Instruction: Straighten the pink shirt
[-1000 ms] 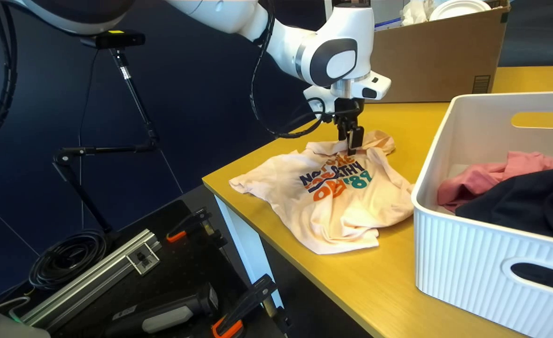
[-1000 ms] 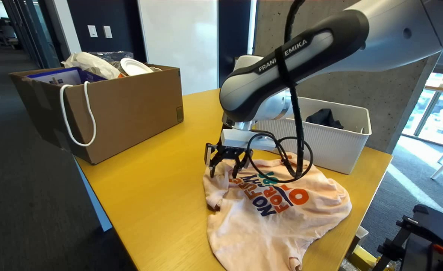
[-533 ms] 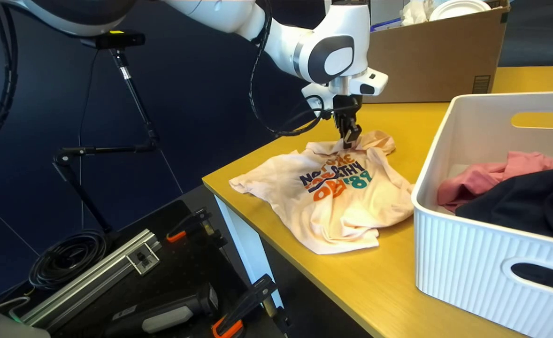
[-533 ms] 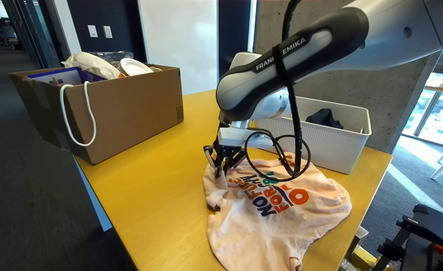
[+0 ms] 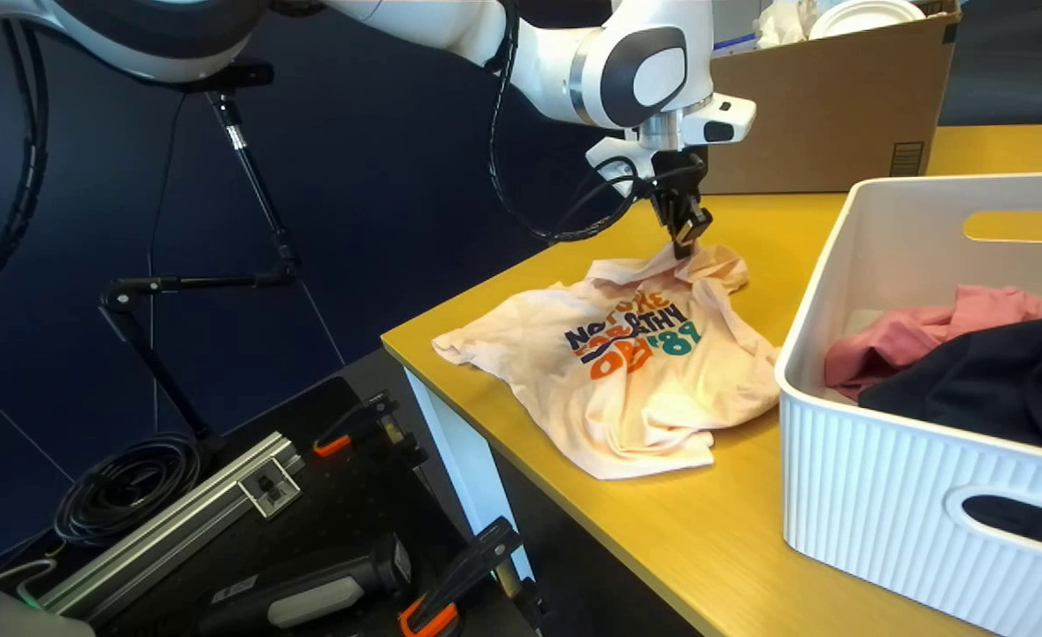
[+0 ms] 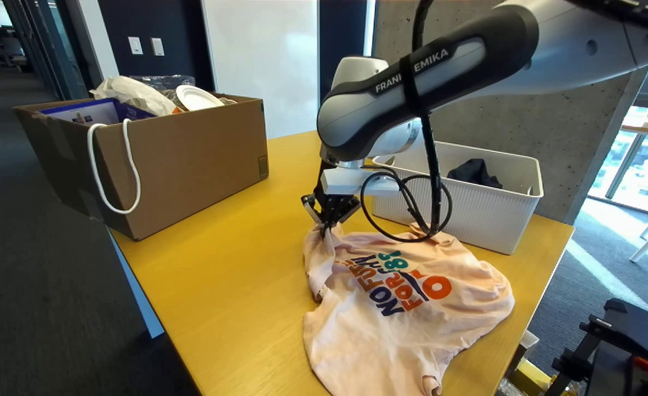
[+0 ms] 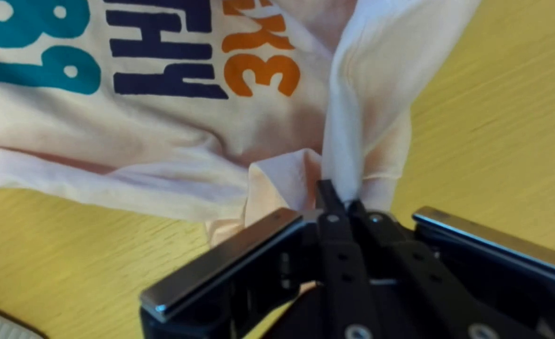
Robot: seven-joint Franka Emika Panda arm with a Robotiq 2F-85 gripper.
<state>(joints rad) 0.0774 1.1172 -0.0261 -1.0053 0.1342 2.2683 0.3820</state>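
The pink shirt [image 5: 530,341] lies wrinkled on the yellow table, its orange, green and dark print facing up. In both exterior views my gripper [image 5: 683,251] is at the shirt's far border, beside the print. There it pulls up a peak of cloth, clear of the tabletop. The wrist view shows the gripper [image 7: 346,201] shut on a narrow pinch of the pink shirt [image 7: 164,120], with folds hanging on both sides of the fingers. In an exterior view a curled-over sleeve-like flap of the pink shirt [image 6: 379,346] hangs below the fingertips. The pinched cloth itself is partly hidden by the fingers.
A white ribbed bin [image 5: 892,495] stands close to the shirt, holding a deeper pink cloth [image 5: 937,332] and a black garment [image 5: 999,380]. Across the table is a cardboard box [image 6: 192,159] full of packaging. The table's edge [image 5: 521,464] runs near the shirt's lower border.
The gripper's fingers have come together on the shirt from a wide-open stance. The gripper has since risen, lifting the far border of the cloth. Most of the shirt lies as before.
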